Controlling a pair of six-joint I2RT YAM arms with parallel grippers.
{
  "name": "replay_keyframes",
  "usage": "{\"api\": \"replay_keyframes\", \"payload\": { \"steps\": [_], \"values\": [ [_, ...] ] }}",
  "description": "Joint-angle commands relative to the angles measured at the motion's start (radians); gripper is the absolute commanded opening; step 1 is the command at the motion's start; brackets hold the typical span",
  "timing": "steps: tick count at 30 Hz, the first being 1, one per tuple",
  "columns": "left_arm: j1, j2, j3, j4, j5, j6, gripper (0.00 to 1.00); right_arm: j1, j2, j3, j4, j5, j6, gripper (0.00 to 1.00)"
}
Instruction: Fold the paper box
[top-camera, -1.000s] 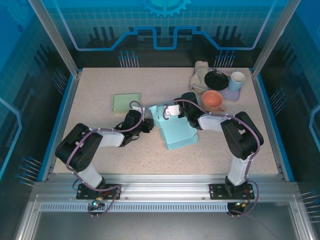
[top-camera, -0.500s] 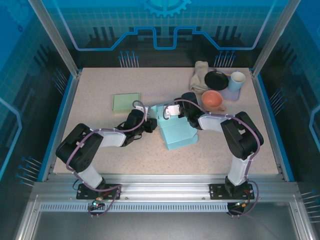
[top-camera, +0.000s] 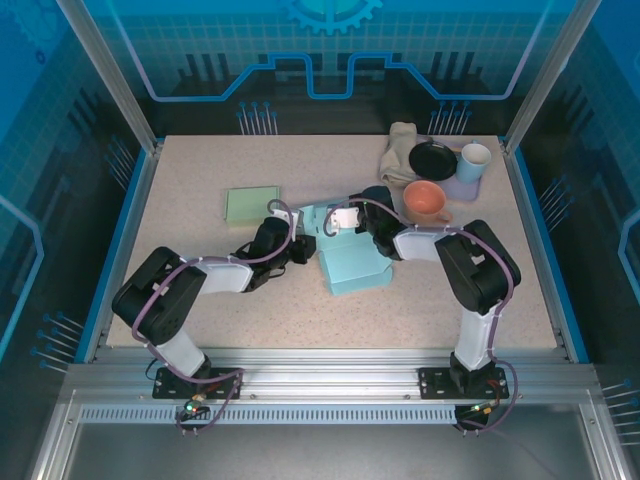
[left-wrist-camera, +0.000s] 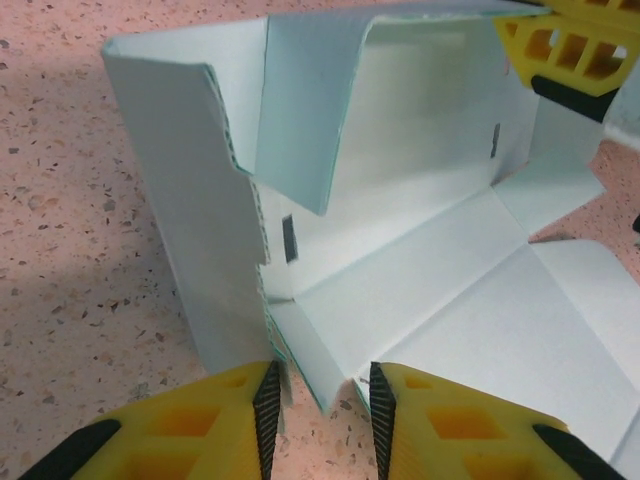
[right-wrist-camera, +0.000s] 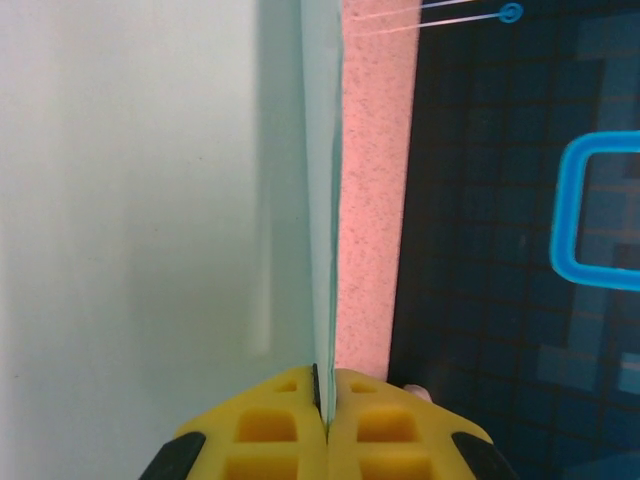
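The paper box (top-camera: 352, 266) is light teal and half folded, lying in the middle of the table. In the left wrist view its walls (left-wrist-camera: 200, 250) stand upright, with one flap (left-wrist-camera: 310, 110) bent inward. My left gripper (top-camera: 302, 246) sits at the box's left corner, open, with a small flap corner (left-wrist-camera: 325, 375) lying loose between its fingertips (left-wrist-camera: 268, 400). My right gripper (top-camera: 335, 224) is shut on the top edge of the back wall (right-wrist-camera: 322, 200). One of its yellow fingers (left-wrist-camera: 565, 45) shows at the upper right of the left wrist view.
A closed green box (top-camera: 252, 204) lies left of the box. At the back right stand an orange cup (top-camera: 425, 200), a black plate (top-camera: 433, 158), a white cup (top-camera: 474, 160) and a beige cloth (top-camera: 400, 150).
The box and its raised wall have shifted slightly to the left with the right gripper. The left gripper has crept a little closer to the box corner.
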Motion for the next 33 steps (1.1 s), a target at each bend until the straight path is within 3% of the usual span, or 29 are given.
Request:
{"api": "replay_keyframes", "payload": {
  "steps": [1,4,9,20,26,33],
  "values": [
    [-0.005,-0.042,0.01,0.01,-0.021,0.044,0.33,-0.003,0.043,-0.081,0.279,0.044,-0.02,0.0],
    [0.01,-0.095,-0.024,0.002,-0.085,0.057,0.32,-0.003,0.066,-0.127,0.408,0.053,-0.056,0.0],
    [0.061,-0.148,-0.083,0.026,-0.142,0.024,0.31,-0.003,0.102,-0.14,0.478,0.057,-0.069,0.0],
    [0.128,-0.094,-0.05,0.056,-0.179,0.057,0.31,0.019,0.063,-0.258,0.593,0.032,-0.085,0.0],
    [0.156,-0.037,-0.011,0.07,-0.105,0.079,0.31,0.062,0.042,-0.302,0.627,0.057,-0.106,0.0],
    [0.155,0.04,-0.015,0.181,0.112,0.148,0.31,0.085,0.063,-0.32,0.649,0.08,-0.122,0.0]
  ]
}}
